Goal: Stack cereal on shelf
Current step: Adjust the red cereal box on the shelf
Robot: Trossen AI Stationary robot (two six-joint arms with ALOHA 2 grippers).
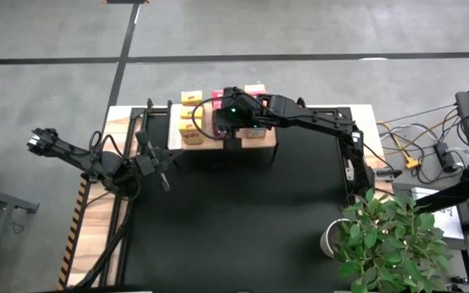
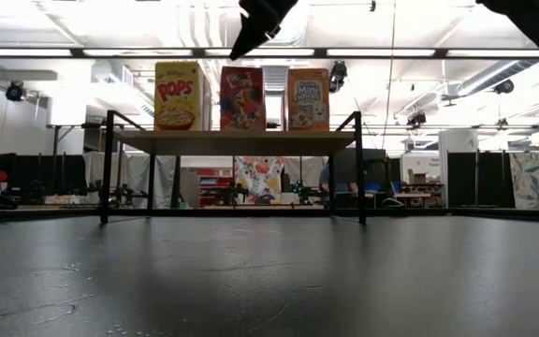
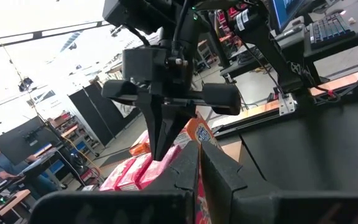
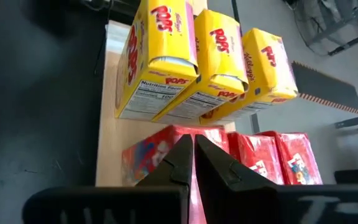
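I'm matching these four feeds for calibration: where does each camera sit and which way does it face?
High: overhead, straight down; both arms, shelf.
Low: table height, level across the mat; cereal box fronts, arm tips above.
Left wrist: behind left gripper, facing right gripper.
Right wrist: over shelf; own fingers, yellow boxes.
Shared: cereal throughout.

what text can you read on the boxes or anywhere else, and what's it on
"POPS": front of the yellow box on the shelf, low view.
"POPS", "Kellogg's": faces of the three yellow boxes, right wrist view.
"Nutrition Facts": side panel of the nearest yellow box; the figures below are too small.
"Mini": orange box, low view; the rest is blurred.
Red box: print unreadable.
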